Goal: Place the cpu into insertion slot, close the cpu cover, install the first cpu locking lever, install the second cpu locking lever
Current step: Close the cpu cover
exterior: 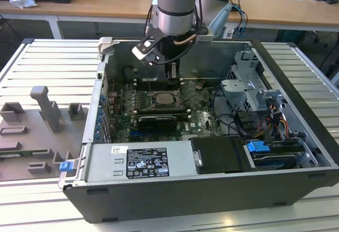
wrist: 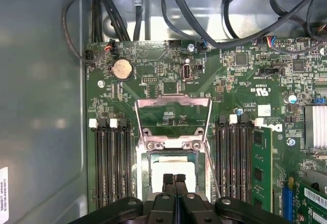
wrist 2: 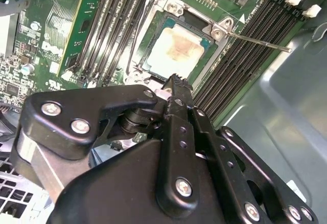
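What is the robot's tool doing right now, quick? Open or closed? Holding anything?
Tool: closed, fingertips together, nothing held, poised over the cpu.

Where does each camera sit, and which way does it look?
Exterior view: off the arm, raised, looking down into the open computer case; the arm's wrist and the gripper show.
First wrist view: on the arm, looking along the shut fingertips at the green board and the open cpu cover.
Second wrist view: on the arm, looking aslant past the gripper's black body at the cpu.
Shared: both wrist views show the cpu in the insertion slot.
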`<state>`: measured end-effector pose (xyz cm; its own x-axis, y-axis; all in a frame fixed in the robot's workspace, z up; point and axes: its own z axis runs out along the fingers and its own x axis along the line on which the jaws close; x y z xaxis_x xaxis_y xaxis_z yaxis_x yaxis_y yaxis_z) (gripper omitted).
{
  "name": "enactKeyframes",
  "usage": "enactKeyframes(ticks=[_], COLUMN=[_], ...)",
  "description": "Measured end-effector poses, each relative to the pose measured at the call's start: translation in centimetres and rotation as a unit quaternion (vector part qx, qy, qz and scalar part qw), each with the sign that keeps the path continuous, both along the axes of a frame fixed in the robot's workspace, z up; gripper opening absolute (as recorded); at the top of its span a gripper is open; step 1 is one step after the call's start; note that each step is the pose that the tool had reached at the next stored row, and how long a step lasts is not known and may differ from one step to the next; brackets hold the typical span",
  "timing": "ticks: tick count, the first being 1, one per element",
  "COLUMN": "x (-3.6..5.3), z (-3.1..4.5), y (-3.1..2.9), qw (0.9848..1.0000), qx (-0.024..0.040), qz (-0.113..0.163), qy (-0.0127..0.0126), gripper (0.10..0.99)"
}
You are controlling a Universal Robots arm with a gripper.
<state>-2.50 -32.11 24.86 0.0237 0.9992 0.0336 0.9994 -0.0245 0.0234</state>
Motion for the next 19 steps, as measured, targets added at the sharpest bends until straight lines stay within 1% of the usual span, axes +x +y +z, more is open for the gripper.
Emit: enactKeyframes(ticks=[10, 11, 13, 15, 16, 19], x=[0.26, 0.26, 0.27, 0.26, 0.26, 0.35], z=[0.20, 0.29, 0.92, 1.38, 1.53, 1.63], y=[-0.01, 0.00, 0.01, 0.01, 0.01, 0.02], qw=[1.0000, 1.0000, 1.0000, 1.0000, 1.0000, 1.0000], qx=[-0.0002, -0.0001, -0.0001, 0.0000, -0.0001, 0.0001], qz=[0.000, 0.000, 0.000, 0.000, 0.000, 0.000], qy=[0.0001, 0.0000, 0.0000, 0.0000, 0.0000, -0.0001], gripper=[0.106, 0.106, 0.106, 0.106, 0.106, 0.106])
